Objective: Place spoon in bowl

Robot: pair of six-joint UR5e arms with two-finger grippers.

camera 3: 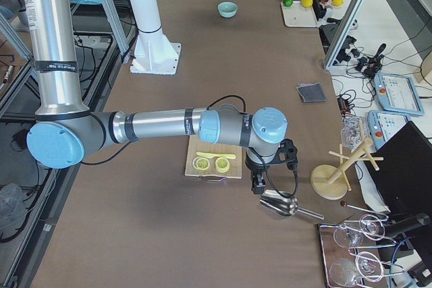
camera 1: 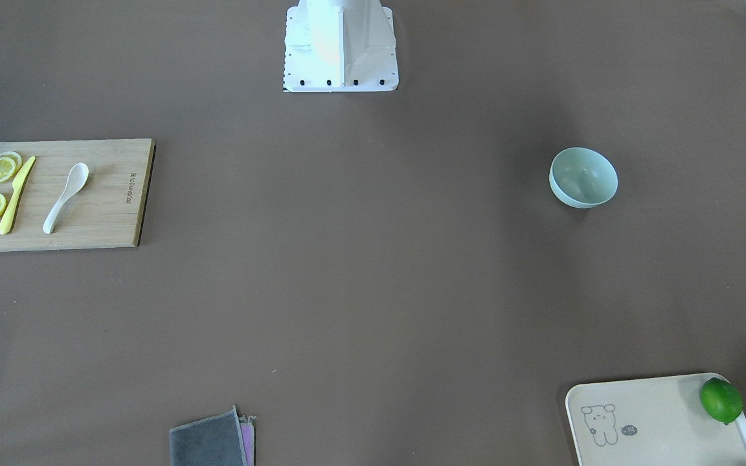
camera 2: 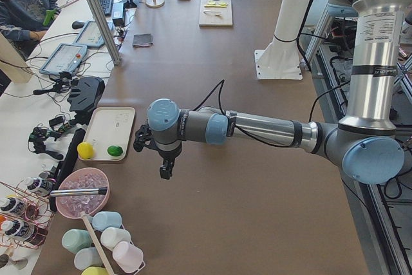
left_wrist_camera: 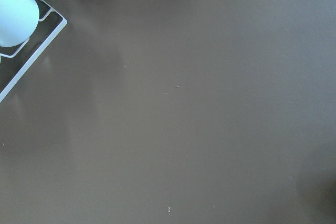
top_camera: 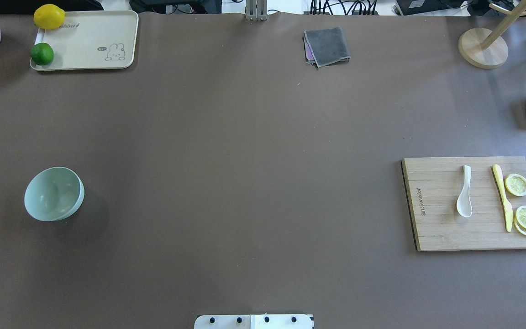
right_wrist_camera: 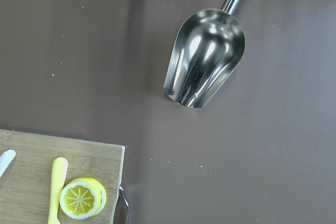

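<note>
The white spoon [camera 1: 65, 197] lies on a wooden cutting board [camera 1: 104, 220], scoop toward the robot; it also shows in the overhead view [top_camera: 464, 197]. The mint-green bowl [camera 1: 583, 177] stands empty and upright on the robot's left side, also in the overhead view [top_camera: 54, 193]. My left gripper [camera 2: 165, 167] hangs above the table's left end, beyond the bowl. My right gripper [camera 3: 257, 183] hangs past the board's outer end, above a metal scoop. Both grippers show only in side views, so I cannot tell whether they are open or shut.
A yellow knife [top_camera: 502, 197] and lemon slices [top_camera: 517, 185] lie beside the spoon. A metal scoop [right_wrist_camera: 205, 59] lies beyond the board. A cream tray [top_camera: 85, 41] with a lime [top_camera: 42, 54] and a lemon, a grey cloth [top_camera: 327, 45] and a wooden stand [top_camera: 482, 48] line the far edge.
</note>
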